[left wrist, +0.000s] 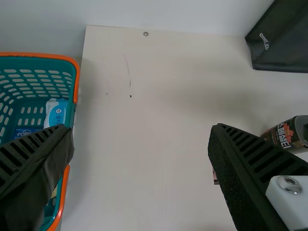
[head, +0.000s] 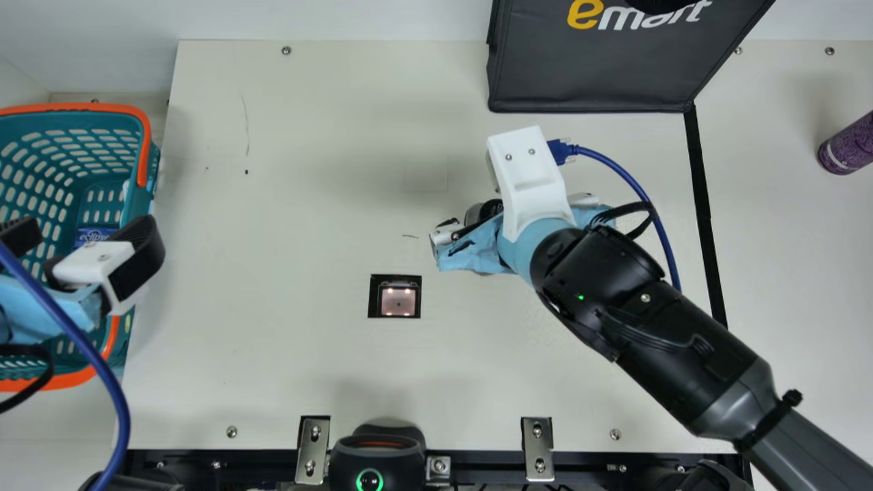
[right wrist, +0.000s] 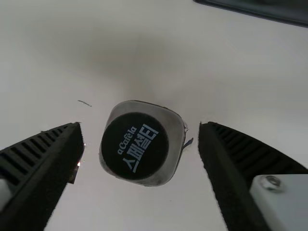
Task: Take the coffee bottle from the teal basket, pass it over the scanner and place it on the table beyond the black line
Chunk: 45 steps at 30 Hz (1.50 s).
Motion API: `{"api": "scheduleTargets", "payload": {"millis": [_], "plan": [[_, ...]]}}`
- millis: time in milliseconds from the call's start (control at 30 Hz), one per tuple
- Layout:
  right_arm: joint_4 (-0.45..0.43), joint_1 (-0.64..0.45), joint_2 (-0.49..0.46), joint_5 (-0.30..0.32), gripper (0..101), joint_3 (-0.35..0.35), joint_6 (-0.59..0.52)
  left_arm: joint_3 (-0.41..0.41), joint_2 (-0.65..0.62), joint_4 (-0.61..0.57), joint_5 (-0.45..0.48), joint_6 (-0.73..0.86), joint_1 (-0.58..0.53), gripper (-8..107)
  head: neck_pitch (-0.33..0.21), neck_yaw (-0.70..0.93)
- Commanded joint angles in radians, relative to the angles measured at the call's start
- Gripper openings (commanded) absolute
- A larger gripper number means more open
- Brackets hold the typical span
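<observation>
Coffee bottle is between the open fingers of the right gripper

The coffee bottle stands upright on the table, to the right of the scanner and a little farther to the far side. It is on the left side of the black line, with some distance from this line. The right gripper is above it. Its two ribbed fingers are wide apart, one on each side of the bottle, and in the right wrist view I see a gap between the bottle and each finger. So this gripper has hold of nothing.

The left gripper is at the left, over the right part of the teal basket. Its fingers are also wide apart, and there is nothing between them. Inside the basket lie a blue pack and a light blue and white pack.

At the far right, a black bag is by the far end of the black line. A purple bottle is on the right side of the line.
</observation>
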Motion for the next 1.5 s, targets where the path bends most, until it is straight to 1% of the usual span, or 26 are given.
{"api": "scheduleTargets", "payload": {"millis": [0, 267, 300, 467, 700, 767, 900, 1033, 1200, 1467], "plan": [[-0.011, 0.004, 0.003, 0.003, 55, -0.002, 0.015, 0.000, 0.000, 0.000, 0.000, 0.000, 0.000, 90, -0.029, 0.002], [-0.063, 0.025, 0.010, 0.023, 1, -0.018, 0.050, 0.000, 0.000, 0.000, 0.000, 0.000, 0.000, 90, -0.029, 0.002], [-0.069, 0.027, 0.010, 0.029, 0, -0.023, 0.051, 0.000, 0.000, 0.000, 0.000, 0.000, 0.000, 90, -0.029, 0.002], [-0.088, 0.039, 0.005, 0.073, 0, -0.063, 0.047, 0.000, 0.000, 0.000, 0.000, 0.000, 0.000, 90, -0.029, 0.002], [-0.085, 0.045, 0.001, 0.146, 0, -0.143, 0.013, 0.000, 0.000, 0.000, 0.000, 0.000, 0.000, 90, -0.029, 0.002], [-0.081, 0.042, 0.002, 0.162, 0, -0.162, 0.001, 0.000, 0.000, 0.000, 0.000, 0.000, 0.000, 90, -0.029, -0.045], [-0.060, 0.012, -0.008, 0.173, 0, -0.181, -0.027, 0.000, 0.000, 0.000, 0.000, 0.000, 0.000, 90, -0.029, -0.138], [-0.020, -0.052, -0.039, 0.175, 0, -0.182, -0.074, 0.000, 0.000, 0.000, 0.000, 0.000, 0.000, 90, -0.029, -0.231], [0.048, -0.167, -0.088, 0.164, 0, -0.164, -0.174, 0.000, 0.000, 0.000, 0.000, 0.000, 0.000, 90, -0.029, -0.347], [0.174, -0.391, -0.145, 0.140, 0, -0.127, -0.393, 0.000, 0.000, 0.000, 0.000, 0.000, 0.000, 90, -0.029, -0.347]]}}
